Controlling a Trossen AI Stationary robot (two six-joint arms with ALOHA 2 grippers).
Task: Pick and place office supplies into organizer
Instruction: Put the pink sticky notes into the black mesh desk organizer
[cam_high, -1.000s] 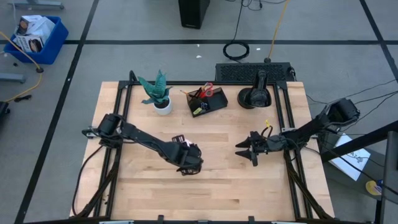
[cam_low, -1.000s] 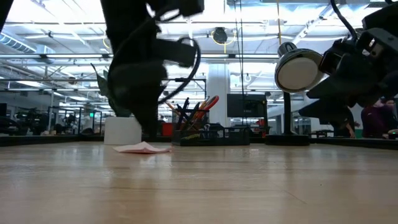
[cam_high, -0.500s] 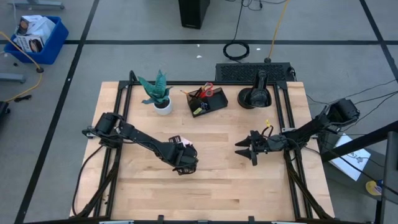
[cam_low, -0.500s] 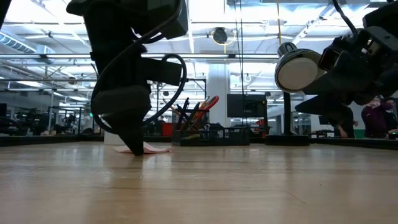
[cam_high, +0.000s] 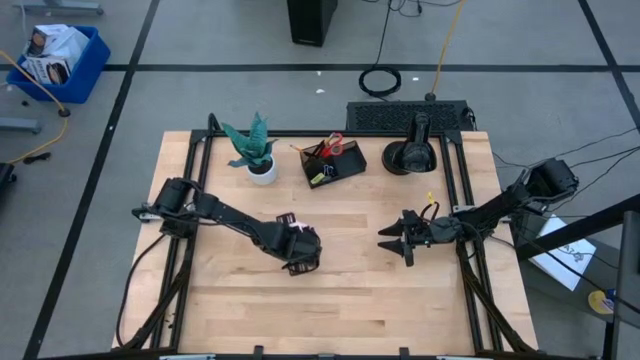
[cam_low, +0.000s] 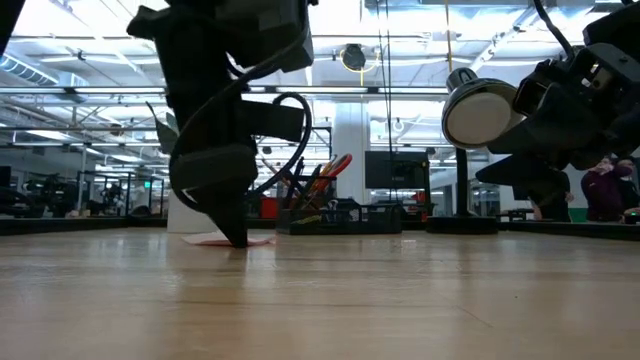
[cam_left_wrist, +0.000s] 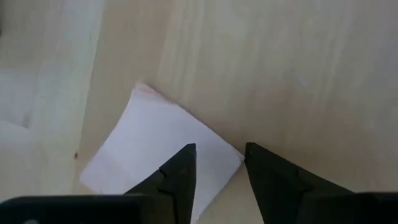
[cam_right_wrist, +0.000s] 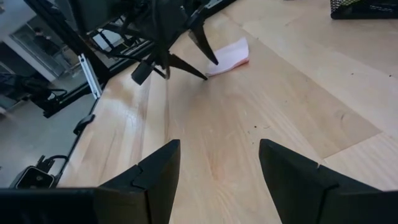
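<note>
The pink sticky-note pad (cam_left_wrist: 155, 158) lies flat on the wood near the table's middle, also in the low view (cam_low: 210, 239) and the right wrist view (cam_right_wrist: 229, 53). My left gripper (cam_high: 300, 250) points down over it, open, with one corner of the pad (cam_left_wrist: 230, 160) between its fingers. My right gripper (cam_high: 392, 243) hovers open above bare wood right of the middle, away from the pad. The dark organizer (cam_high: 334, 161) stands near the far edge and holds red-handled scissors (cam_high: 334, 144) and pens. My left gripper comes from above, pointing down, its fingertips (cam_low: 238, 240) at table height. One finger (cam_left_wrist: 181, 174) stands over the pad's edge beside the corner, the other (cam_left_wrist: 267, 177) over bare wood. Whether either finger touches the pad, I cannot tell.
A teal plant in a white pot (cam_high: 256, 152) stands left of the organizer. A black round domed object (cam_high: 410, 152) stands to its right. Bare wood (cam_high: 340, 310) stretches along the near half of the table and between the two grippers.
My left gripper has come down a little, closer to the pink pad. The pad has stayed where it was.
</note>
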